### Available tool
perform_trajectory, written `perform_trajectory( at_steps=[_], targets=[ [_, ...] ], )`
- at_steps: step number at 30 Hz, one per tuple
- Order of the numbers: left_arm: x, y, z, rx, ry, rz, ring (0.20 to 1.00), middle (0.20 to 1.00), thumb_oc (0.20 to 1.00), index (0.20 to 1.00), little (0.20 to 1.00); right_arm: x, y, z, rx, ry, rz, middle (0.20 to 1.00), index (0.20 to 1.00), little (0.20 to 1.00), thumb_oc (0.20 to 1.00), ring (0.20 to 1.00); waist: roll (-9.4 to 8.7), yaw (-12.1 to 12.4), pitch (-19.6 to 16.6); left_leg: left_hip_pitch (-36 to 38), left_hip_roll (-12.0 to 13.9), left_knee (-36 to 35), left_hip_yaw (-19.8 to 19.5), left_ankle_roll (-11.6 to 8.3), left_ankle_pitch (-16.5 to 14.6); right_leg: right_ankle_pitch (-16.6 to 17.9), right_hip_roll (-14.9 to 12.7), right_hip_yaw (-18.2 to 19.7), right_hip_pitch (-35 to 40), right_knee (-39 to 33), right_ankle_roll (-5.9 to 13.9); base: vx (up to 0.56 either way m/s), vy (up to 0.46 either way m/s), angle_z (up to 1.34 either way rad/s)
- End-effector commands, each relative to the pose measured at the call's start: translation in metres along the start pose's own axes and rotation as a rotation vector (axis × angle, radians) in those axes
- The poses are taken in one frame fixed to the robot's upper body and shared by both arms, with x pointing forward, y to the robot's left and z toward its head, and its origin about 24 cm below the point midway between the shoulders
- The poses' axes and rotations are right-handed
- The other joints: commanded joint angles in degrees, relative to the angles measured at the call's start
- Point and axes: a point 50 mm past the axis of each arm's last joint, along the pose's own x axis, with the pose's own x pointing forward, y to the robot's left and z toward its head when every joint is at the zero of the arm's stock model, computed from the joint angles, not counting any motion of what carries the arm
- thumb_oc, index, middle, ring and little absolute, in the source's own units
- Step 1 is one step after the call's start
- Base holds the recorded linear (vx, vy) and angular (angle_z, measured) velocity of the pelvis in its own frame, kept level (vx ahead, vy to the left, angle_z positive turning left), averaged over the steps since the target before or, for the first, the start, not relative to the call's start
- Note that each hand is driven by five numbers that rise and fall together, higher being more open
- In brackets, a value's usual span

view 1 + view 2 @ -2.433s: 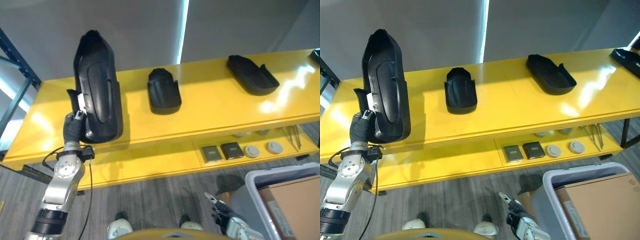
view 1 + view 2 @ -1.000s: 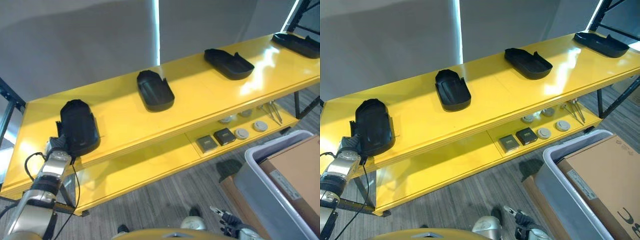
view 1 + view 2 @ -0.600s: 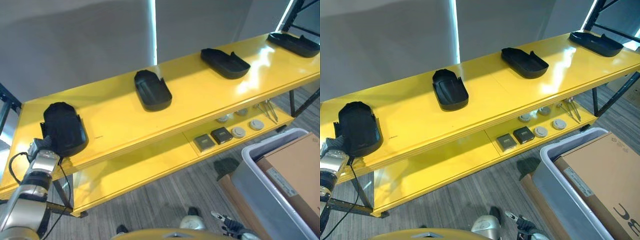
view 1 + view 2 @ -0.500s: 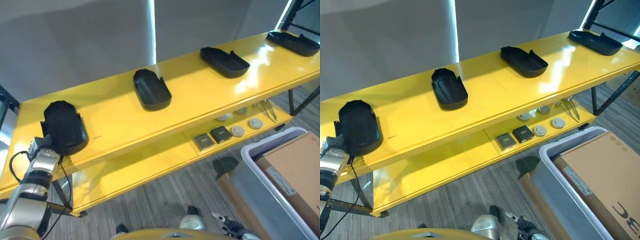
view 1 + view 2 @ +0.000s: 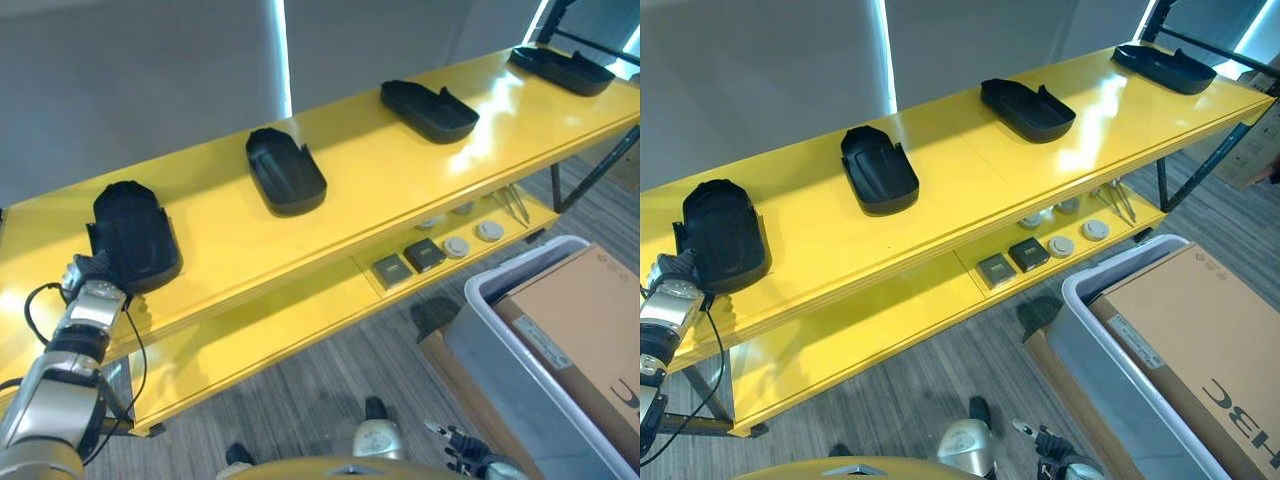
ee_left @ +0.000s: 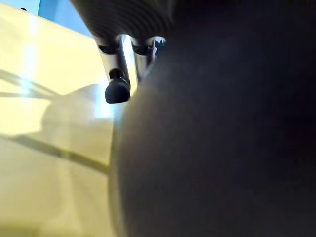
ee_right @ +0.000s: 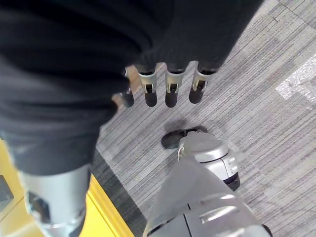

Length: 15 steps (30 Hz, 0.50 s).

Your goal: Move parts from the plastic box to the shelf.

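The left hand [image 5: 88, 283] still grips the black moulded plastic part [image 5: 135, 235]; withdrawing unreleased could drag it off the yellow shelf [image 5: 230, 235].

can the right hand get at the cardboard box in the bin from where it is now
Probably yes. The right hand hangs low with relaxed fingers, holding nothing, just left of the grey bin. The cardboard box lies open to the top with nothing over it, though the hand would have to rise over the bin wall.
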Motion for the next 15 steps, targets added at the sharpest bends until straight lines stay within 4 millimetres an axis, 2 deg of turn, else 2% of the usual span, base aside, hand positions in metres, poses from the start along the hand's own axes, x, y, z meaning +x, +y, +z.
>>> perform_trajectory(
  at_steps=[1, 2, 9, 14, 15],
  targets=[
    [0.012, 0.049, 0.033, -0.02, -0.066, 0.181, 0.918, 0.918, 0.918, 0.918, 0.918, -0.001, 0.005, 0.015, -0.039, -0.074, 0.021, 1.0, 1.0, 1.0, 1.0, 1.0, -1.33, 0.42, 0.67, -3.41, 1.96, 9.66, -1.19, 2.38, -6.24, -5.09, -0.53, 1.0, -0.98, 5.4, -0.13, 0.0, 0.0, 0.0],
    [0.012, 0.05, 0.032, -0.02, -0.062, 0.183, 1.0, 1.0, 1.0, 1.0, 1.0, -0.001, 0.005, 0.014, -0.039, -0.072, 0.022, 1.0, 1.0, 1.0, 1.0, 1.0, -1.39, 0.5, 0.68, -3.36, 1.99, 9.7, -1.26, 2.39, -6.22, -5.08, -0.57, 0.88, -0.89, 5.43, -0.17, 0.0, 0.0, 0.0],
    [0.014, 0.062, 0.034, -0.034, -0.081, 0.245, 1.0, 1.0, 1.0, 1.0, 1.0, 0.0, 0.009, 0.012, -0.053, -0.055, 0.028, 1.0, 1.0, 1.0, 1.0, 1.0, -1.28, 1.02, 0.16, -2.85, 2.03, 9.46, -1.45, 2.38, -6.17, -5.37, -0.62, 0.34, -0.13, 5.46, -0.31, 0.0, 0.0, 0.0],
    [0.012, 0.077, 0.045, -0.049, -0.159, 0.321, 1.0, 1.0, 1.0, 1.0, 1.0, 0.0, 0.009, 0.01, -0.056, -0.048, 0.03, 1.0, 1.0, 1.0, 1.0, 1.0, -1.08, 1.47, -0.03, -2.41, 1.91, 8.91, -1.66, 2.37, -6.08, -5.48, -0.65, -0.08, 0.39, 5.28, -0.39, 0.0, 0.009, 0.03],
    [0.007, 0.093, 0.059, -0.052, -0.261, 0.384, 1.0, 1.0, 1.0, 1.0, 1.0, 0.0, 0.009, 0.008, -0.055, -0.045, 0.025, 1.0, 1.0, 1.0, 1.0, 1.0, -0.9, 2.21, -0.36, -1.92, 1.69, 8.37, -1.91, 2.49, -6.14, -5.44, -0.79, -0.57, 0.93, 4.94, -0.36, 0.0, 0.0, 0.0]
  ],
)
